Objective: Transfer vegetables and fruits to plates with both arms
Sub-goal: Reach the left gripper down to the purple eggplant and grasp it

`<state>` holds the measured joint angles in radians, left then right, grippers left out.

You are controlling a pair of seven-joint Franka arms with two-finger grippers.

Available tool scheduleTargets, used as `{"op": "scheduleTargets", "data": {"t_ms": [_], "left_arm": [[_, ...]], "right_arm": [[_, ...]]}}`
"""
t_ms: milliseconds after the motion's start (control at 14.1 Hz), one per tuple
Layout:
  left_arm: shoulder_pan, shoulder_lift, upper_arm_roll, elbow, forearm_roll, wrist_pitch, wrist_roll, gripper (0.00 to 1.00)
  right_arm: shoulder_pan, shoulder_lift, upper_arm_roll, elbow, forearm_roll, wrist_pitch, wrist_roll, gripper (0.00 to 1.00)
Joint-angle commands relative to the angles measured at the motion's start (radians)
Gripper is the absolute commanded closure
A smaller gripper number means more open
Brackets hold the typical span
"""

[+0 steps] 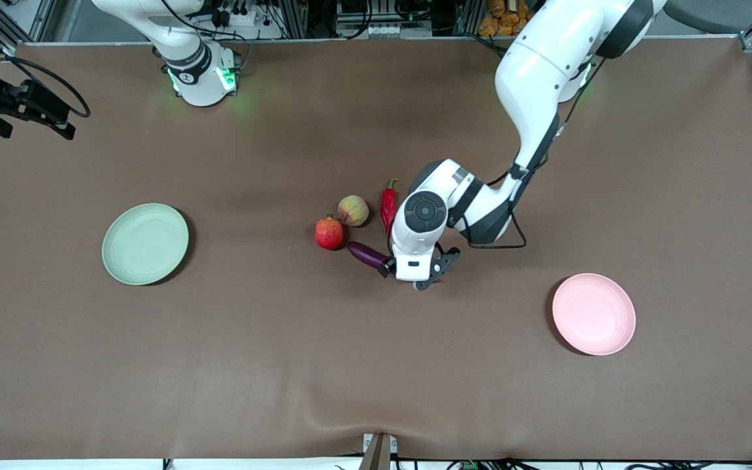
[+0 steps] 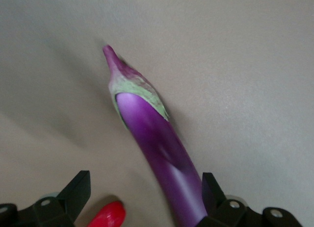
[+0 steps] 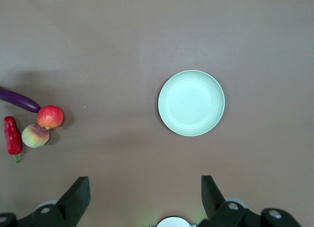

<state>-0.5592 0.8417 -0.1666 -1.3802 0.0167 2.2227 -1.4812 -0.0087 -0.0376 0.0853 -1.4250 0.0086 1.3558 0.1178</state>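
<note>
The purple eggplant [image 1: 367,254] lies mid-table, nearer the front camera than the red chili pepper [image 1: 388,205], the peach [image 1: 353,210] and the red pomegranate-like fruit [image 1: 329,233]. My left gripper [image 1: 413,270] is low over the eggplant's end and open. In the left wrist view the eggplant [image 2: 162,148] runs between the fingers [image 2: 78,191], close against one; the chili tip [image 2: 108,214] shows there too. My right gripper [image 3: 144,192] hangs open and empty, high over the table near the green plate [image 3: 191,103]. The pink plate [image 1: 593,314] sits toward the left arm's end.
The green plate [image 1: 145,243] lies toward the right arm's end. A black cable [image 1: 503,243] loops beside the left arm's wrist. The black gear [image 1: 23,104] at the table's left edge in the front view is my right gripper.
</note>
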Motion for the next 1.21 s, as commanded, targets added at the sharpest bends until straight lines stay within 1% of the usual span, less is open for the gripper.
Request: {"op": "scheduleTargets", "data": {"t_ms": [0,426,567,638,709,993,1135], "left_arm": [[-0.03,0.049,0.015,0.033,-0.003,0.043,-0.082,0.0],[-0.039,0.073,0.016,0.033,0.0,0.067,-0.093,0.0],[-0.037,0.074,0.033,0.035,-0.001,0.072,-0.091,0.01],[-0.037,0.071,0.035,0.033,-0.003,0.072,-0.093,0.63],[-0.039,0.071,0.035,0.033,0.0,0.072,-0.091,1.0],[-0.039,0.056,0.036,0.029,0.003,0.061,-0.091,1.0],[-0.033,0.024,0.038,0.03,0.006,0.014,-0.087,1.0]], "right_arm": [[-0.028,0.002,0.021,0.012,0.011,-0.011,-0.013,0.0],[-0.027,0.002,0.021,0.012,0.011,-0.012,-0.012,0.0],[-0.028,0.005,0.019,0.009,0.013,-0.02,-0.012,0.0],[-0.028,0.005,0.019,0.008,0.013,-0.024,-0.012,0.0],[-0.027,0.005,0.019,0.008,0.013,-0.024,-0.012,0.0],[-0.033,0.007,0.017,0.008,0.013,-0.033,-0.01,0.0],[-0.034,0.008,0.017,0.008,0.011,-0.047,-0.01,0.0]]}}
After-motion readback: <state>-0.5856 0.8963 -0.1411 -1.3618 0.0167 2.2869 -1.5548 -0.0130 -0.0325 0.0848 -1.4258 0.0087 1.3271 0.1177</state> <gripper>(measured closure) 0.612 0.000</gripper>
